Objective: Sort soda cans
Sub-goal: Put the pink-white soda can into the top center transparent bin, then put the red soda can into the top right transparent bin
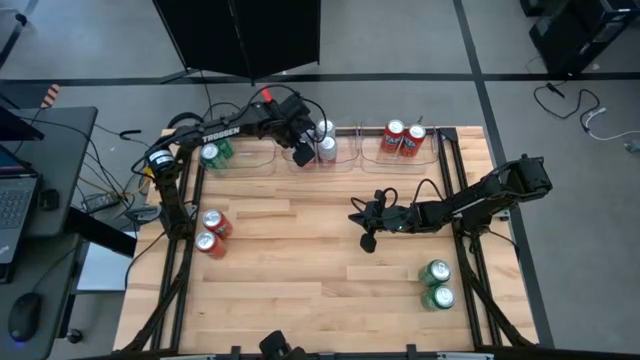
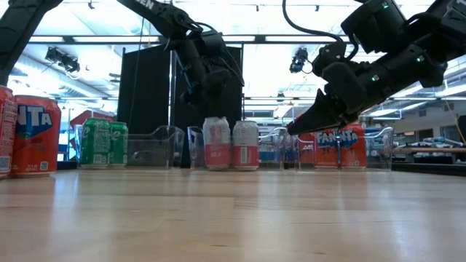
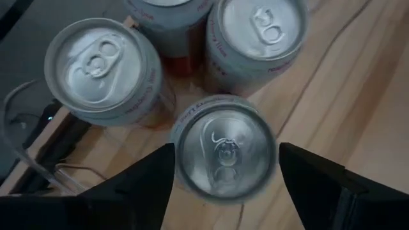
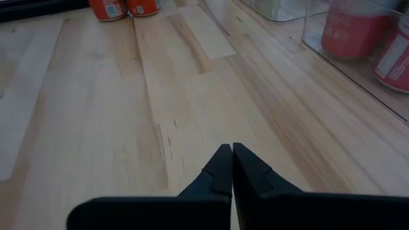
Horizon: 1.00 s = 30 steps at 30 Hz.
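Observation:
My left gripper hangs open over the middle clear tray at the table's far edge, pointing steeply down. Its two fingers stand on either side of a silver-white soda can, close to the can's wall, with the can upright below them. Three more silver-white cans stand right beside it, and the group shows in the low view. My right gripper is shut on nothing, hovering low over the bare wood right of the table's middle.
Two green cans stand in the far-left tray and two red cans in the far-right tray. Two red cans lie loose by the table's left edge, and two green cans near its right front. The middle of the table is bare wood.

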{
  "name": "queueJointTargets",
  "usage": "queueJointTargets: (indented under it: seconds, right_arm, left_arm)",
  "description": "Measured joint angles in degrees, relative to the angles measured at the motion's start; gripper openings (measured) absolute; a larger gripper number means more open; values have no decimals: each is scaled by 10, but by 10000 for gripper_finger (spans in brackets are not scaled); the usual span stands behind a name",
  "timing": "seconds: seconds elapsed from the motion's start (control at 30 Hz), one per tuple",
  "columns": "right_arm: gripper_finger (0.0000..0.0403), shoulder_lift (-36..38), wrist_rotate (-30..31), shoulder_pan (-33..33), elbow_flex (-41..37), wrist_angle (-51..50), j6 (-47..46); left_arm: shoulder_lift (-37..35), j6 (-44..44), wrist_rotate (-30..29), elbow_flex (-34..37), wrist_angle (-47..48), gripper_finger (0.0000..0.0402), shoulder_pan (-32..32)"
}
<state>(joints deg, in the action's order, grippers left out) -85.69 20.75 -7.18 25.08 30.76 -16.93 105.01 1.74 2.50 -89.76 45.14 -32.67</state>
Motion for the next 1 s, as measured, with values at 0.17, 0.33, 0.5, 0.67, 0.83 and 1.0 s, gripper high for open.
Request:
queueJointTargets:
  seconds: [0.17, 0.33, 0.5, 0.67, 0.83, 1.0]
  right_arm:
    - [0, 0, 0, 0, 0, 0, 0]
    - [0, 0, 0, 0, 0, 0, 0]
    - [0, 0, 0, 0, 0, 0, 0]
    - [0, 0, 0, 0, 0, 0, 0]
    - [0, 0, 0, -3, 0, -1, -3]
    - [0, 0, 1, -21, 0, -4, -7]
  left_arm:
    - [0, -1, 5, 0, 0, 281, 0]
    - [0, -2, 6, 0, 1, 281, 0]
    - [0, -36, 2, -27, 37, 282, 0]
    - [0, -59, -17, -88, 111, 263, 5]
    - [-27, -74, -46, -103, 119, 193, 22]
    - [-79, -87, -56, -61, 73, 85, 46]
